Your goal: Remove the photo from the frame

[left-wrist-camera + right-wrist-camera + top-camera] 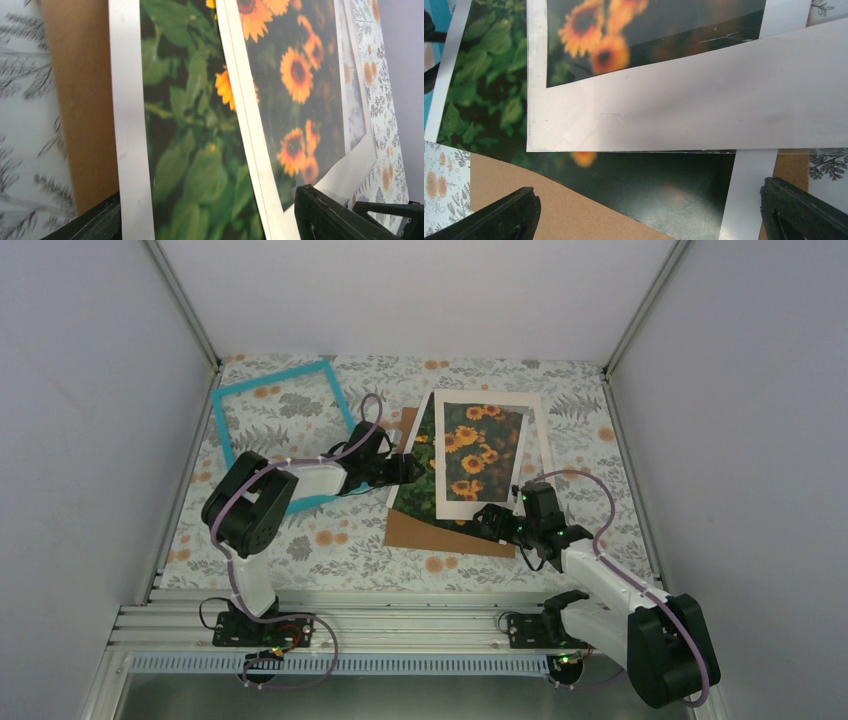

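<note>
Spread wide, gripping nothing: left gripper [406, 469] at the photo [420, 480]'s left edge, right gripper [497, 523] near its lower edge. Lies mid-picture, already clear of the frame [272, 377] (upper left), skewed between mat [490, 397] and backing board [430, 535]. Likely light, floppy, slick; pinch the bare pale margin gently, no creasing.

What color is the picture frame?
Turquoise blue. The frame shows best in the top view, lying at the far left.
</note>
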